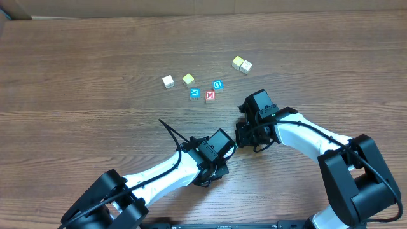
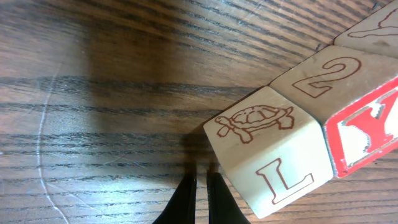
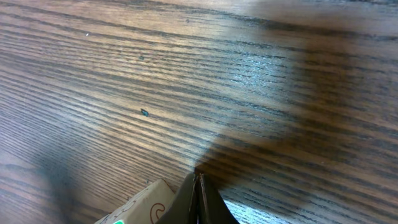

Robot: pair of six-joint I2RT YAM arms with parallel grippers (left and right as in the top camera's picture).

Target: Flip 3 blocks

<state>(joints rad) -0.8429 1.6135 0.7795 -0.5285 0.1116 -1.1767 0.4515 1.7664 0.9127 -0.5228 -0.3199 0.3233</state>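
In the left wrist view three wooden blocks lie in a row. Nearest is a pale one (image 2: 267,149) with a turtle drawing and an L. Behind it sits one with a 2 on top and a red Y face (image 2: 357,118). A third (image 2: 373,28) shows at the top right corner. My left gripper (image 2: 201,180) is shut and empty, its tips on the table just left of the pale block. My right gripper (image 3: 198,180) is also shut and empty, beside a pale block (image 3: 140,205) with a bit of green at its lower edge. In the overhead view both grippers (image 1: 227,151) (image 1: 243,135) meet mid-table and hide these blocks.
Farther back lie a blue X cube (image 1: 194,93), a red M cube (image 1: 210,96), a blue D cube (image 1: 217,84), two pale cubes (image 1: 168,81) (image 1: 188,79) and a touching pair (image 1: 241,64). The wooden table (image 1: 76,76) stretches to all sides.
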